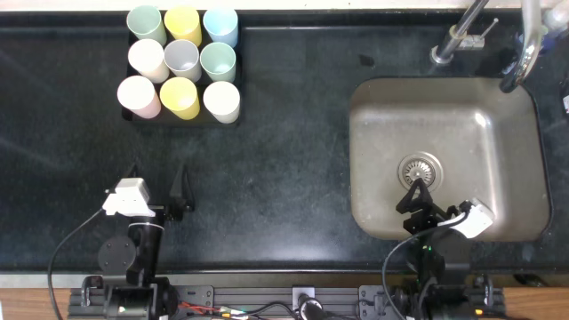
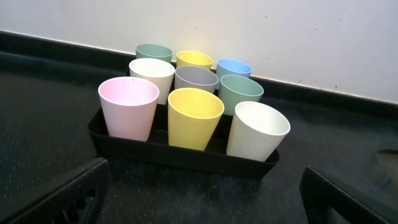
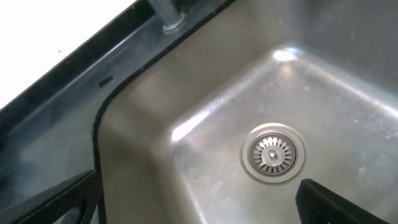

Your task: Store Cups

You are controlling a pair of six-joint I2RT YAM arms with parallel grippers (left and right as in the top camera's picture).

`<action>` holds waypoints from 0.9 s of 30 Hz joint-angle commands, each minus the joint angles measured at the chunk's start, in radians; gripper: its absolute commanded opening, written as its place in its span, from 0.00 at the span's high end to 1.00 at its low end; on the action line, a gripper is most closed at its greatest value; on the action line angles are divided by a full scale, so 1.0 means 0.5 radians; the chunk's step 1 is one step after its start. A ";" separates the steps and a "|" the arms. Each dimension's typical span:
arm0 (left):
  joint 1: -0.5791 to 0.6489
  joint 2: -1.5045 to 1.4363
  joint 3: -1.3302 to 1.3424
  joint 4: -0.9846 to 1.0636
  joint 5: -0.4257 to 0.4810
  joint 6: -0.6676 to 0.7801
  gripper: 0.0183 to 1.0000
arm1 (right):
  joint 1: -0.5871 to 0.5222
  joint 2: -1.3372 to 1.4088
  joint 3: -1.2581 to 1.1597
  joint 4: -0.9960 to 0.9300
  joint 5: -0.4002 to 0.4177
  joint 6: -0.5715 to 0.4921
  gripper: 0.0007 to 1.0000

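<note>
Top view: nine cups (image 1: 182,60), tray (image 1: 191,123); right wrist view: drain (image 3: 273,153), likely metal.

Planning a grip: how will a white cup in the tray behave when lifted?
Probably light: the white cup looks empty and thin. Its smooth taper may slip. It stands upright in the tray, but a nudge could tip it.

Nine cups (image 1: 182,58) — two yellow, two green, two white, one each pink, grey, blue. One tray (image 2: 186,158) — one sink (image 1: 498,116).
</note>
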 commanded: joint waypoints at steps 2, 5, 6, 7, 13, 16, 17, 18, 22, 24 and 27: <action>0.013 -0.020 -0.002 -0.009 0.005 0.037 0.00 | -0.016 -0.024 -0.037 0.008 0.017 -0.007 0.00; 0.013 -0.020 -0.002 -0.009 0.005 0.037 0.00 | -0.016 -0.024 -0.037 0.003 0.017 -0.007 0.00; 0.013 -0.020 -0.002 -0.009 0.005 0.037 0.00 | -0.016 -0.024 -0.037 0.002 0.017 -0.007 0.00; 0.013 -0.020 -0.002 -0.009 0.005 0.037 0.00 | -0.016 -0.024 -0.037 0.002 0.016 -0.007 0.00; 0.013 -0.020 -0.002 -0.009 0.005 0.037 0.00 | -0.016 -0.024 -0.037 -0.037 -0.017 -0.007 0.00; 0.013 -0.020 -0.002 -0.009 0.005 0.037 0.00 | -0.016 -0.024 -0.037 -0.066 -0.135 -0.007 0.00; 0.013 -0.020 -0.002 -0.009 0.005 0.037 0.00 | -0.016 -0.024 -0.038 -0.066 -0.140 -0.007 0.00; 0.013 -0.020 -0.002 -0.009 0.005 0.037 0.00 | -0.016 -0.024 -0.038 -0.066 -0.140 -0.007 0.00; 0.013 -0.020 -0.002 -0.009 0.005 0.037 0.00 | -0.016 -0.024 -0.038 -0.071 -0.140 -0.007 0.00; 0.013 -0.020 -0.002 -0.009 0.005 0.037 0.00 | -0.016 -0.024 -0.038 -0.071 -0.140 -0.007 0.00; 0.013 -0.020 -0.002 -0.009 0.005 0.037 0.00 | -0.016 -0.024 -0.038 -0.068 -0.140 -0.007 0.00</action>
